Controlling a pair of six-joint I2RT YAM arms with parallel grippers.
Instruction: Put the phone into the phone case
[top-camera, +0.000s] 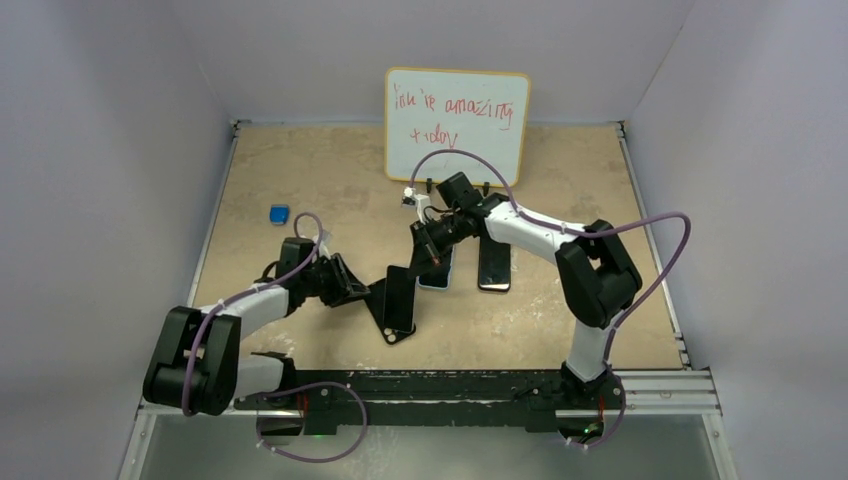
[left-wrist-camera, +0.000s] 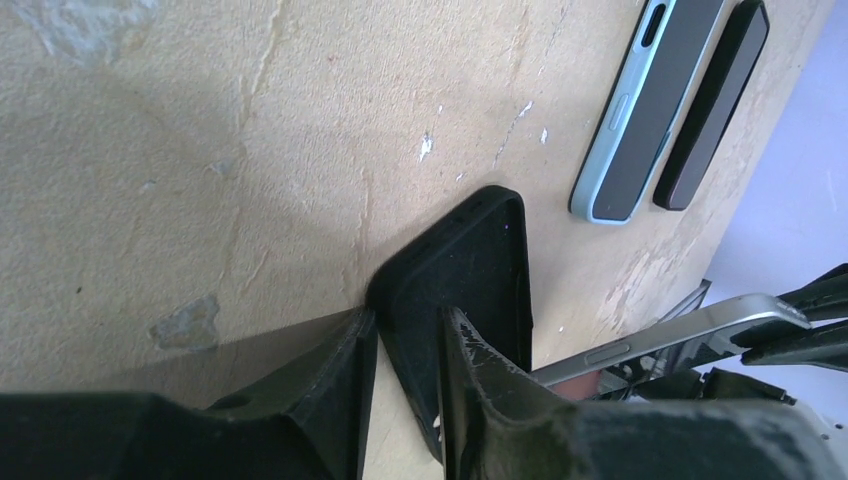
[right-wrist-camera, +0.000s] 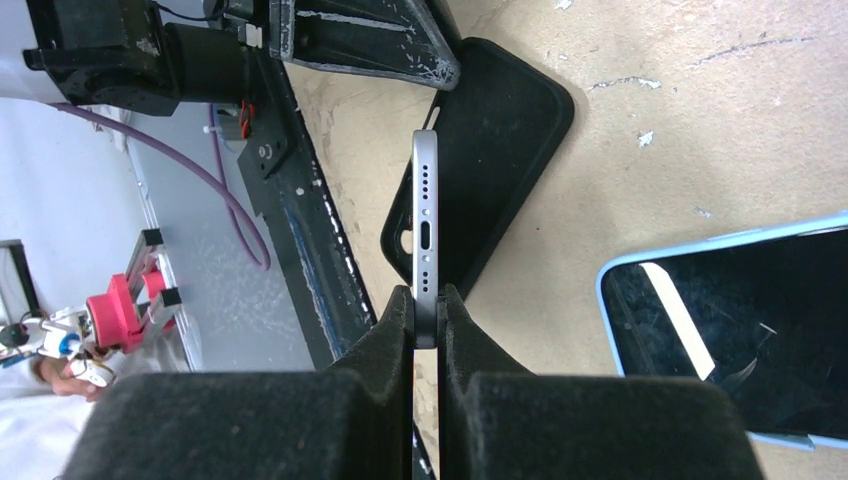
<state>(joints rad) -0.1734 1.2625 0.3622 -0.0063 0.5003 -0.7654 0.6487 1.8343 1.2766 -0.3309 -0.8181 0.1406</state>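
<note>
The right end effector (right-wrist-camera: 427, 295) is pinched tight on the phone (right-wrist-camera: 427, 220), fingers pressed flat to both faces. From the right wrist only the phone's end shows, a grey rim with a port and small holes, so its screen and back stay unseen. It is held off the surface (top-camera: 300, 170) near the middle of the top view, mostly in plain view there.

At 7 o'clock from it, the left end effector (left-wrist-camera: 408, 318) is closing on the long edge of a black case (left-wrist-camera: 480, 260), one finger on each side of the wall. The case is tilted, its hollow side toward the left wrist camera and its near end cut off by the fingers. I cannot tell whether its far end touches the surface, or whether the phone touches the case (the left finger covers where they would meet).

A light blue case (left-wrist-camera: 612, 120) lies flat at 3 o'clock from the right end effector, a glossy dark face filling it; its far end runs out of the wrist pictures. Just beside it at 3 o'clock lies a black phone (left-wrist-camera: 715, 100).

A blue cube (top-camera: 279, 213) sits at 10 o'clock from the left end effector, and a whiteboard (top-camera: 457, 125) stands at 12 o'clock, its red writing hard to read.
</note>
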